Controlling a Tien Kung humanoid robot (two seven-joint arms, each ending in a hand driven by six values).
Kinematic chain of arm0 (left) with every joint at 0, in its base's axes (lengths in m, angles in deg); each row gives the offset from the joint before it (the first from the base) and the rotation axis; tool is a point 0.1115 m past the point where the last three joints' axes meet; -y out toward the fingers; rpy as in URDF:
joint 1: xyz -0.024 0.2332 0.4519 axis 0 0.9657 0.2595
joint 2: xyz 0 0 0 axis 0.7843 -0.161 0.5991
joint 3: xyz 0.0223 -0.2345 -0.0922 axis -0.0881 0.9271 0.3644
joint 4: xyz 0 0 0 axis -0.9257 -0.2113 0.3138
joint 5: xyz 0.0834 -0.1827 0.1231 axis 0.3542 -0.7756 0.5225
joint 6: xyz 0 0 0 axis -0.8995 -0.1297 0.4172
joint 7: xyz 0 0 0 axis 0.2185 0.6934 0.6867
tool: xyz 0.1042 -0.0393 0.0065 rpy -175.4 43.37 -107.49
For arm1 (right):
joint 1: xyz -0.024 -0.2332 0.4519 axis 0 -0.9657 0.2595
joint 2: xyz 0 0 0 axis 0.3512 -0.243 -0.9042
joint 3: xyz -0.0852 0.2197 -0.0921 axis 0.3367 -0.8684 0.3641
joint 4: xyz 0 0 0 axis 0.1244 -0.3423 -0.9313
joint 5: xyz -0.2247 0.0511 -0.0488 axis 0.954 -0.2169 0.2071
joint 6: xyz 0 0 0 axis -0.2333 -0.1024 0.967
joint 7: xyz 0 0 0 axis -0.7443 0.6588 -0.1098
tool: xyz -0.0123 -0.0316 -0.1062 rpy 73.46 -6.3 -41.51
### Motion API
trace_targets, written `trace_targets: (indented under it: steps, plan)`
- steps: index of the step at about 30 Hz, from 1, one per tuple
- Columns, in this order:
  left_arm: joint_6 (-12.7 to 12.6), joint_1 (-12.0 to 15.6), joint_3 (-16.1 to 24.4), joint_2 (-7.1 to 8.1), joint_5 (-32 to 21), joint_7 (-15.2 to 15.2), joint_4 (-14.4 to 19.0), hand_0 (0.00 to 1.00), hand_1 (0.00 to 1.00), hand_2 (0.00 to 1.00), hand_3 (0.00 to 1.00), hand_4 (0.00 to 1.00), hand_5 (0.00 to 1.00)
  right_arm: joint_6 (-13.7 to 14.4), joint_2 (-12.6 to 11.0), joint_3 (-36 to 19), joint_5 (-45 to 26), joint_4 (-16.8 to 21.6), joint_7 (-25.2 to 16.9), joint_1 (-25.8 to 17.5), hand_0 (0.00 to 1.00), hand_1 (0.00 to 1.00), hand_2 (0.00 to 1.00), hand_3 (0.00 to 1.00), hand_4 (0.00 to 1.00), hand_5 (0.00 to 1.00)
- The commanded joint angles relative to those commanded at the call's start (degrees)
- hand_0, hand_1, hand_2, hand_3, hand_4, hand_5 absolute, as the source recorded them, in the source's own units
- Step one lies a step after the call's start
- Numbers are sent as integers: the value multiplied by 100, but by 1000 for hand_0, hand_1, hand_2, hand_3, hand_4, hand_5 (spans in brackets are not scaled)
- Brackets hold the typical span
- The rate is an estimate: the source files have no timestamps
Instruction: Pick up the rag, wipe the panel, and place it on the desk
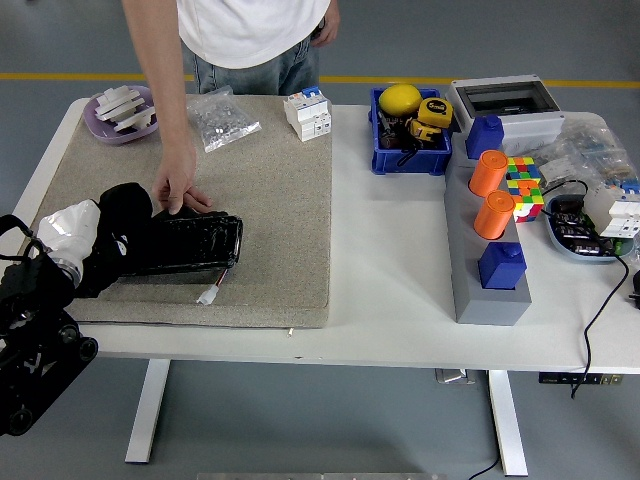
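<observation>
— Nearest the table's front edge, left of the flat black rectangular panel [180,245], what is that dark mass?

— The robot's left hand [115,235], black, curled round a crumpled black cloth rag [70,228]. It sits against the panel's left end, the rag bunched on the side toward the panel.

— Which way does the panel run from there?

— Its long axis lies left to right across the beige felt mat [270,190], stretching rightward from the hand. My guess is any wiping stroke travels that way, along its length.

— And the other arm?

— Not visible; the left is the only one within reach.

— Beyond the panel?

— A person's hand [178,190] rests fingertips down at its far edge, seemingly steadying it. Further back, a clear bag of small parts [222,120] and a purple dish [122,112].
</observation>
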Motion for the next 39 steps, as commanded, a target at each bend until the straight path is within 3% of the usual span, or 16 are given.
trace_targets:
  steps: [14, 25, 28, 29, 34, 35, 39]
  plan:
    - [-16, 65, 408, 180, 90, 1, -191, 203, 128, 540, 541, 321, 2, -2, 8, -65, 65, 9, 4, 7, 734, 601, 660, 622, 998, 631]
    - [-229, 65, 633, 322, 5, 235, -551, 203, 132, 541, 545, 334, 2, 13, 15, -156, 128, 29, 11, 22, 734, 601, 660, 622, 998, 631]
    - [-326, 22, 623, 358, -116, 460, -687, 203, 132, 541, 545, 334, 2, 19, 19, -179, 141, 34, 13, 23, 734, 601, 660, 622, 998, 631]
    - [-358, -8, 590, 383, -207, 605, -776, 238, 192, 556, 566, 383, 2, 21, 20, -181, 146, 37, 15, 26, 734, 600, 660, 622, 998, 631]
    - [-503, -140, 433, 488, -635, 1360, -1186, 238, 192, 556, 566, 383, 2, 39, 25, -225, 185, 54, 19, 41, 734, 600, 660, 622, 998, 631]
    - [-493, -158, 402, 511, -679, 1465, -1239, 355, 414, 565, 586, 448, 2, 43, 25, -233, 195, 59, 20, 45, 733, 598, 659, 621, 998, 631]
    - [-471, -214, 355, 575, -808, 1694, -1436, 355, 414, 565, 586, 448, 2, 49, 20, -266, 228, 75, 25, 48, 733, 598, 659, 621, 998, 631]
